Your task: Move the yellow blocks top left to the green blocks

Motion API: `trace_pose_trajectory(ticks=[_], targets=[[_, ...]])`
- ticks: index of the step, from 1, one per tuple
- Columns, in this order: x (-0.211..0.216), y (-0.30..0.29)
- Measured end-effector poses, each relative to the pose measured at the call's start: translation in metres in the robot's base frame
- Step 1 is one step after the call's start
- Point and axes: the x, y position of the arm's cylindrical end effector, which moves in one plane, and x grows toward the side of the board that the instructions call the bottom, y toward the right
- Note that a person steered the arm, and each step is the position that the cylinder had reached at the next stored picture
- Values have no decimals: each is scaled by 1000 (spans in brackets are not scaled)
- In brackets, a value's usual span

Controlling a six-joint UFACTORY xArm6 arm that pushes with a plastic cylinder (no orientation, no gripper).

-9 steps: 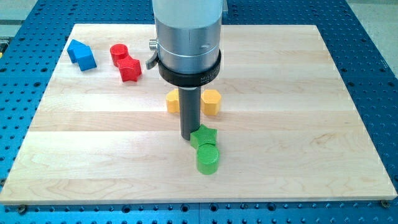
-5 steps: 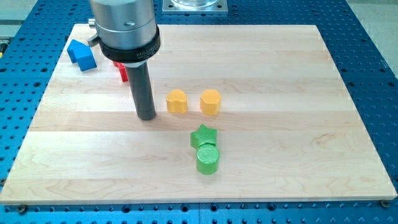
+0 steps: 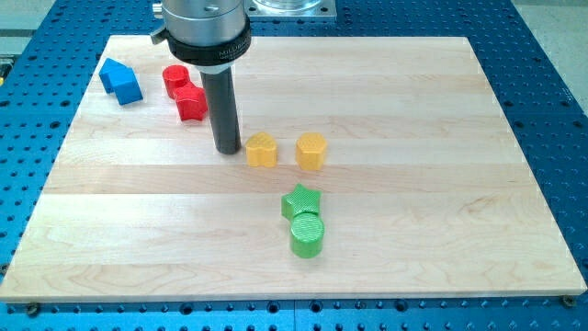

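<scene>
Standing at nine o'clock of the left yellow block (image 3: 262, 149), just beside it, my tip (image 3: 226, 150) looks placed to shove. There is no gripper, only a smooth dark rod. The other yellow block (image 3: 311, 151) sits at three o'clock; ribbed green star (image 3: 300, 199) and green cylinder (image 3: 307, 234) wait on the pale wooden table (image 3: 459, 211).

Pale, smooth wood grain is shown by the board (image 3: 413, 184); a ridged matt surface by the green cylinder (image 3: 307, 235).
</scene>
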Motion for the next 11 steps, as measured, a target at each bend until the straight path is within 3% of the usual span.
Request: trace_pose_trajectory(ticks=[4, 6, 7, 8, 10, 11], targets=[[-1, 42], [-45, 71], [-47, 96], [-17, 139], [23, 110], [23, 108]])
